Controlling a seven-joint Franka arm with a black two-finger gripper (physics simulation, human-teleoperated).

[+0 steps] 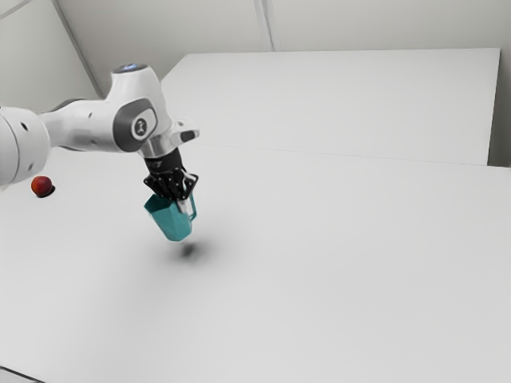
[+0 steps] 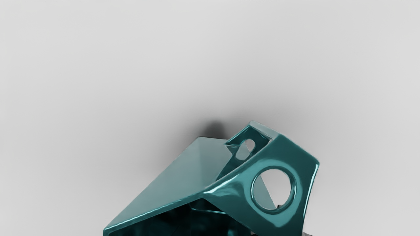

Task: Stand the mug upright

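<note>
Bright diffuse light, soft shadow (image 1: pixel 188 250) beneath mug (image 1: pixel 169 221), glossy white highlights

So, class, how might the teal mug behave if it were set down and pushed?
The teal mug looks stiff, its flat panels and edges crisp. Its glossy highlights suggest a surface that could be slippery. On its side, it would probably resist rolling, given those facets and the jutting handle.
</note>
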